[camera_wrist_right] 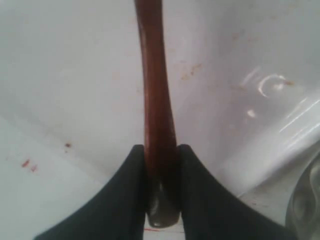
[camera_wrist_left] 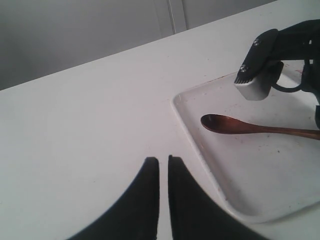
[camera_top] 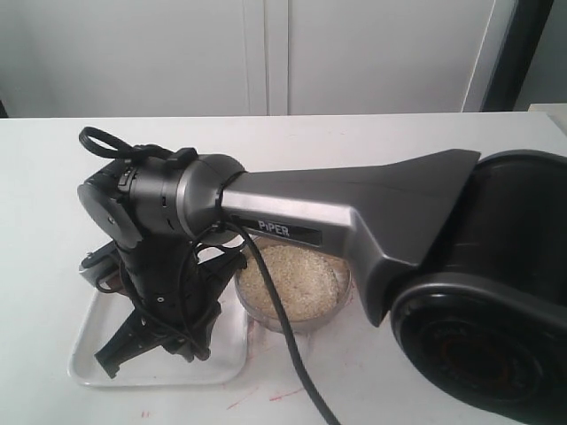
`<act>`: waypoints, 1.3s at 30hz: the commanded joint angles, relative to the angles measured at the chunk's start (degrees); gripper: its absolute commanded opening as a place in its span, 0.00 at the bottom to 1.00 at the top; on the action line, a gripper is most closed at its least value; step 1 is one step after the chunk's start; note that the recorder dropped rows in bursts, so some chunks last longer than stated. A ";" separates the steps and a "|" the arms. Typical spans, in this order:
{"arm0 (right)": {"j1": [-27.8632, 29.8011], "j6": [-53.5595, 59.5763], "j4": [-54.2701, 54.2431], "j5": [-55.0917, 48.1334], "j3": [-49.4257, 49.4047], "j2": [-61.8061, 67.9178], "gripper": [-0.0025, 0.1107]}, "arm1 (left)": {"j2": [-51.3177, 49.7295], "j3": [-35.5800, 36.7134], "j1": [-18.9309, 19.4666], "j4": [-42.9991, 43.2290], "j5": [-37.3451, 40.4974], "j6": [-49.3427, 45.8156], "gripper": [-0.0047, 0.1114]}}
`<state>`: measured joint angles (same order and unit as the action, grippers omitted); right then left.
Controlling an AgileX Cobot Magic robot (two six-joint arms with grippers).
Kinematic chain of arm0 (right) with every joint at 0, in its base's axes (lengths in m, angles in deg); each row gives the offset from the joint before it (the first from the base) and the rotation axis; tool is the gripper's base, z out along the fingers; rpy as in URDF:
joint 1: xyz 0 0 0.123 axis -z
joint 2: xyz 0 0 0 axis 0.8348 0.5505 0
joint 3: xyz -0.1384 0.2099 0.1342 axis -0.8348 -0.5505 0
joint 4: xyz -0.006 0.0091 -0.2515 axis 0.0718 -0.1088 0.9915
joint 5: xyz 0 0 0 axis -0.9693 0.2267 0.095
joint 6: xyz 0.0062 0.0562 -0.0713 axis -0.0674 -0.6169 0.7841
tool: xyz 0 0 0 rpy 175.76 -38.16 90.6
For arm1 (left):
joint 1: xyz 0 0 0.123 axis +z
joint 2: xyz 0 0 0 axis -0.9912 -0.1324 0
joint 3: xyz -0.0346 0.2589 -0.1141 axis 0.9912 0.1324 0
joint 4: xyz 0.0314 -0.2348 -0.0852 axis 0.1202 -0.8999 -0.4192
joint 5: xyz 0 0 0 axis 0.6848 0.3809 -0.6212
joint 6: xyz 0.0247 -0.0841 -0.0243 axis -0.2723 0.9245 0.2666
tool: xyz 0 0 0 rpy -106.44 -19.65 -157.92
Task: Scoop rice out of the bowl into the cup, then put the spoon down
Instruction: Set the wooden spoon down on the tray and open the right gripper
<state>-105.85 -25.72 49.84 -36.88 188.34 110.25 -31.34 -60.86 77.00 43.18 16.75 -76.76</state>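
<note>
The dark reddish-brown spoon (camera_wrist_left: 235, 126) lies low over the floor of a white tray (camera_wrist_left: 200, 145), its round end bare of grains. My right gripper (camera_wrist_right: 160, 147) is shut on the end of the spoon's handle (camera_wrist_right: 156, 90). In the exterior view the right arm (camera_top: 164, 266) reaches across to the left over the tray (camera_top: 221, 367) and hides most of the spoon. The glass bowl (camera_top: 342, 305) stands just right of the tray, full of rice (camera_top: 297, 279). The cup is out of view. My left gripper (camera_wrist_left: 163, 159) is slightly open and empty above the bare table beside the tray.
A black part of the right arm with a white block (camera_wrist_left: 254, 86) hangs over the tray behind the spoon. A curved glass wall (camera_wrist_right: 306, 210) shows past the tray's corner. Red marks (camera_top: 266, 394) dot the table. The arm's cable (camera_top: 292, 345) crosses the bowl.
</note>
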 commanded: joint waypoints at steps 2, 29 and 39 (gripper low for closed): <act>-0.02 0.31 1.08 -0.19 0.65 -0.13 0.02 | -0.04 -0.31 0.09 0.00 0.09 0.00 0.16; 0.09 0.08 1.90 -0.19 0.65 -0.10 0.23 | -0.04 -0.31 0.09 0.00 0.09 0.00 0.16; 0.09 -0.03 1.69 -0.19 3.52 -1.39 0.23 | -0.04 -0.31 0.09 0.00 0.09 0.00 0.16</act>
<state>-105.85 -25.68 51.16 -36.88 189.81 110.25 -31.34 -60.86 77.00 43.18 16.75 -76.76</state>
